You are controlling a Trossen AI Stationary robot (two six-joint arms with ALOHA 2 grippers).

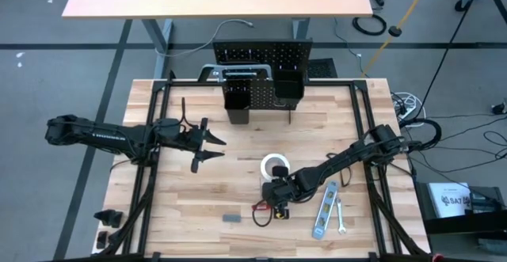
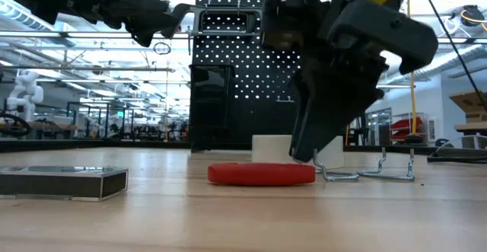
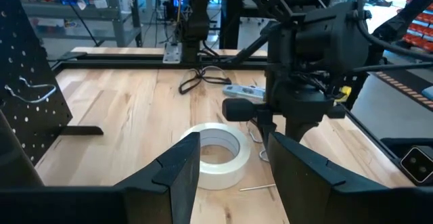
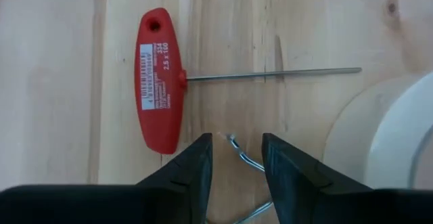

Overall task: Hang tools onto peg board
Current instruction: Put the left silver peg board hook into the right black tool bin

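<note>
The red-handled tool (image 4: 159, 78), a T-handle key with a thin steel shaft (image 4: 270, 74), lies flat on the table just ahead of my right gripper (image 4: 237, 139). My right gripper is open and low over the table (image 1: 277, 192). A bent wire hook (image 4: 245, 159) lies between its fingers, and no touch shows. The white tape roll (image 1: 275, 165) lies flat beside it. My left gripper (image 1: 215, 149) is open and empty, held in the air left of the roll and facing it (image 3: 216, 155). The black peg board (image 1: 261, 58) stands at the far edge with two black bins (image 1: 236, 100).
A light blue level (image 1: 323, 210) and a small wrench (image 1: 341, 217) lie right of the red tool. A small grey block (image 1: 230, 216) lies near the front edge. Wire hooks (image 2: 380, 172) lie on the table near my right gripper. Chunky black pieces lie at the far left.
</note>
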